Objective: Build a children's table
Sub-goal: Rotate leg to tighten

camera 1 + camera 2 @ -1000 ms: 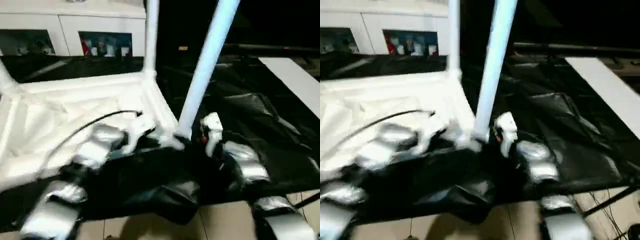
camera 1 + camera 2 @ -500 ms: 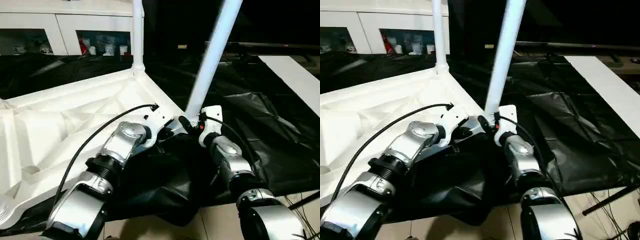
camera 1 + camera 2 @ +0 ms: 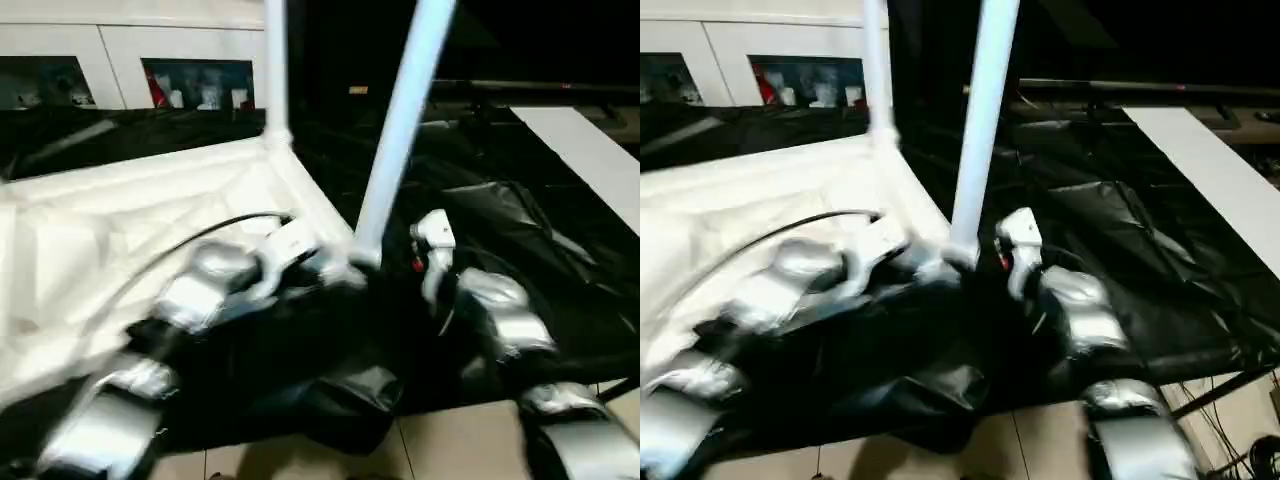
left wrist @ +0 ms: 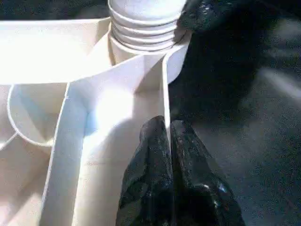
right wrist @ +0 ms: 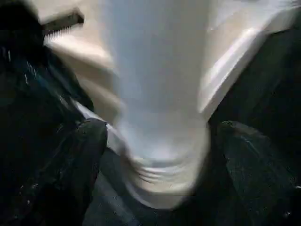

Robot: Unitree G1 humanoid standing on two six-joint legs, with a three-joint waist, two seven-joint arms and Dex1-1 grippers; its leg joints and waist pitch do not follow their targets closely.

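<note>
I see the white plastic square table top (image 3: 130,230) lying upside down, ribbed underside up, on the black plastic sheeting (image 3: 520,230) that covers the work surface. Two long white tapered tube legs stand in its corner sockets: the near leg (image 3: 395,140) rises from the corner closest to my pincers, and the far leg (image 3: 275,70) rises from the next corner behind it.

My left pincer (image 4: 168,141) is closed, its two black fingers (image 4: 146,174) pressed together over the thin white outer wall of the top, just beside the near corner socket (image 4: 155,61). In the left wrist view the ridged base of the near leg sits in that round socket.

My right pincer (image 5: 155,155) stands open, one black finger (image 5: 87,155) on each side of the base of the near leg. I cannot tell whether the fingers touch the tube.

In the head views both silver forearms reach in from the bottom edge and meet at the near corner, left arm (image 3: 200,290) over the table top, right arm (image 3: 490,310) over the sheeting. A flat white rectangular board (image 3: 585,150) lies on the sheeting, well apart to the right. White cabinets (image 3: 120,50) stand behind.
</note>
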